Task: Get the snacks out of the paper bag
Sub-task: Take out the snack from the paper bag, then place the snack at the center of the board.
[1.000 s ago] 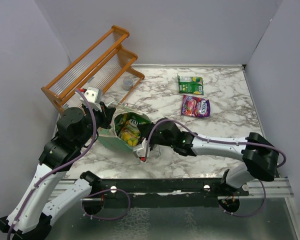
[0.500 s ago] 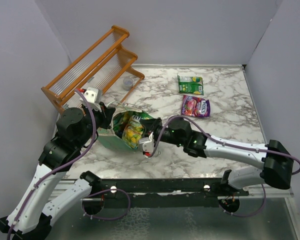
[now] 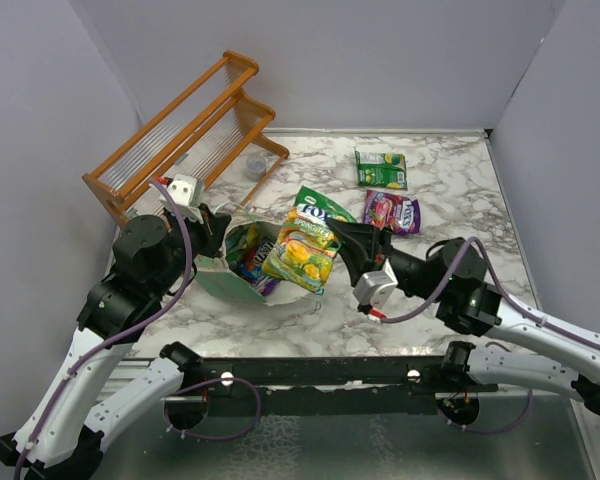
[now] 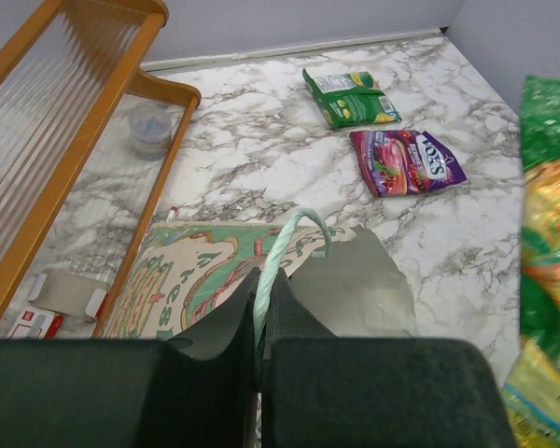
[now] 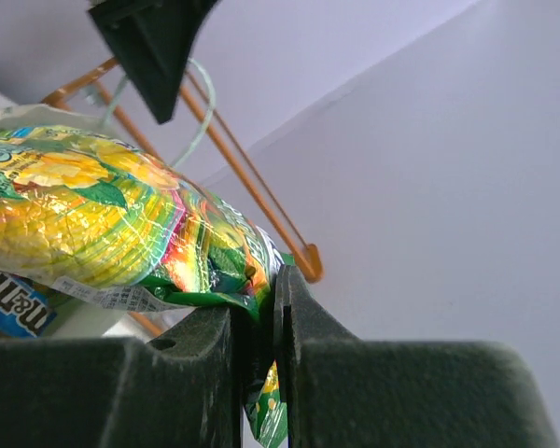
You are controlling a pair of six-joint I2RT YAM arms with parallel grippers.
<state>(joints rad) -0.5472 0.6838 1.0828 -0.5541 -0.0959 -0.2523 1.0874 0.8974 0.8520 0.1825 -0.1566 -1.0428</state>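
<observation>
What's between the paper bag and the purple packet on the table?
In the top view: the right gripper, shut on a yellow-green packet held in the air beside the paper bag.

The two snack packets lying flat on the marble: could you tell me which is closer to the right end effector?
The purple-pink packet, just beyond the right end effector; the green packet lies farther back.
</observation>
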